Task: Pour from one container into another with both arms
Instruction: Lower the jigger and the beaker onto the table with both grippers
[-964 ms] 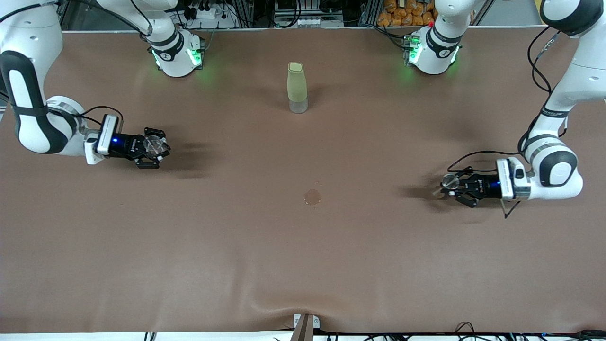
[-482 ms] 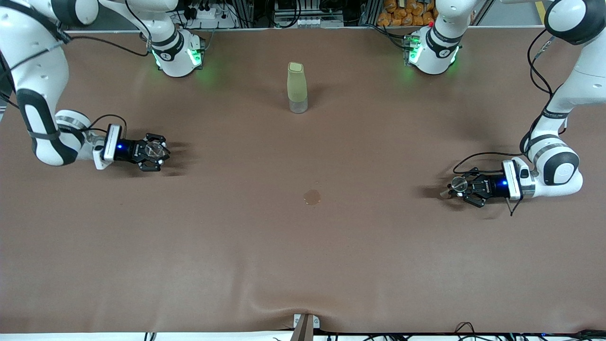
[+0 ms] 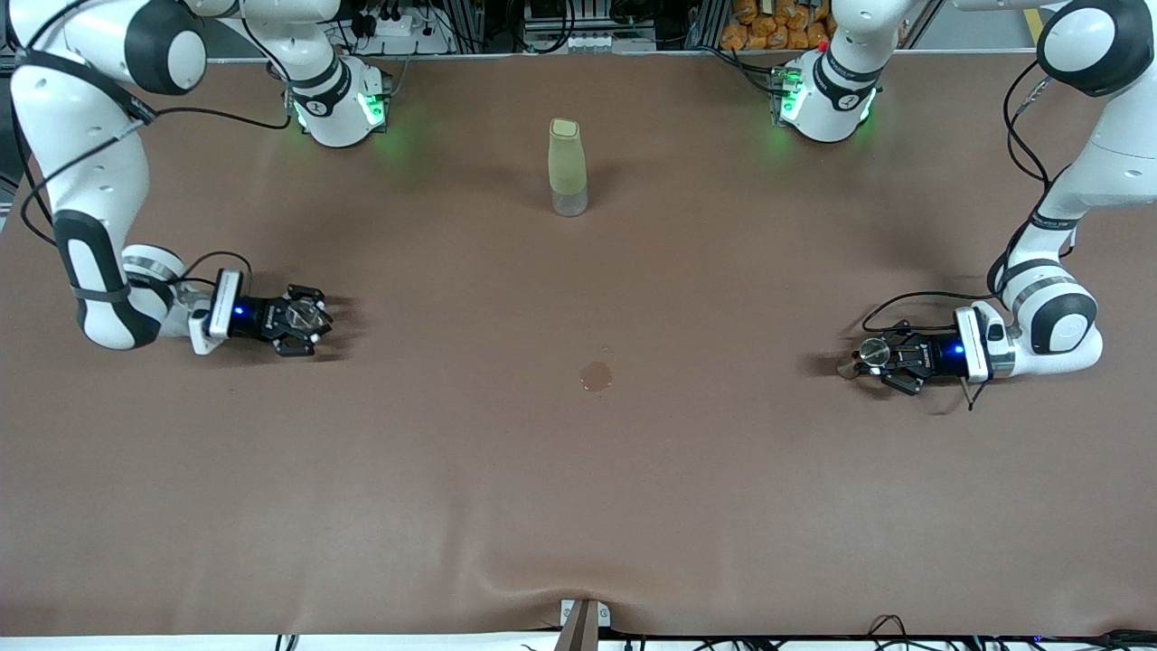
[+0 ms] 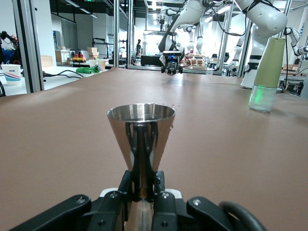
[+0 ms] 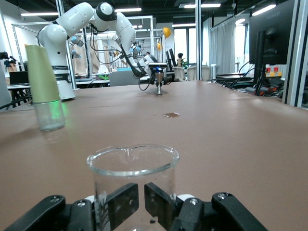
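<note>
A: Steel cup (image 4: pixel 141 139) is pinched in the left gripper (image 3: pixel 875 353), low at its end of the table (image 3: pixel 578 506); the right gripper (image 3: pixel 307 318) clamps a glass beaker (image 5: pixel 132 185).

B: Both upright, probably against spilling; the bottle (image 3: pixel 567 168) stands farthest.

front: high, facing bases | wrists: low, facing across table (image 3: pixel 578 506) | shared: bottle (image 3: pixel 567 167)

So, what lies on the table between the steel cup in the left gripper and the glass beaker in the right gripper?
In the front view, only a small round stain marks the brown table between the steel cup and glass beaker.
</note>
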